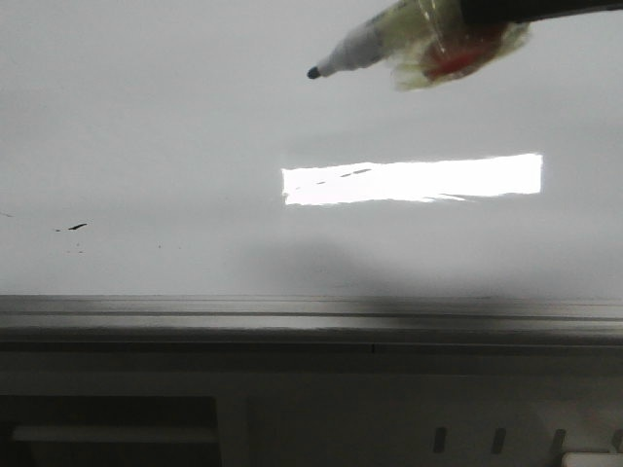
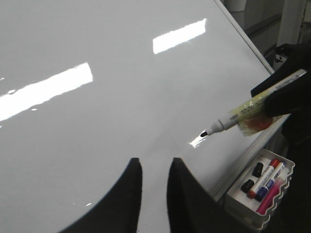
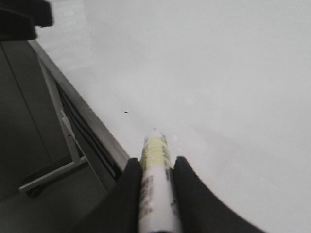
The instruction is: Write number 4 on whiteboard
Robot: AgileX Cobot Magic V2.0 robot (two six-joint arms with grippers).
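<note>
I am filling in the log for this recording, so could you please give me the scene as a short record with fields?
surface: whiteboard, glossy, with a bright light reflection and a grey edge rail
writing: no number 4 visible yet; only small black specks
tool: marker, uncapped, black tip just above the board, contact unclear
right gripper: shut on the marker
left gripper: empty, fingers slightly apart, above the board
side item: tray beyond the board edge, holding spare markers
</note>
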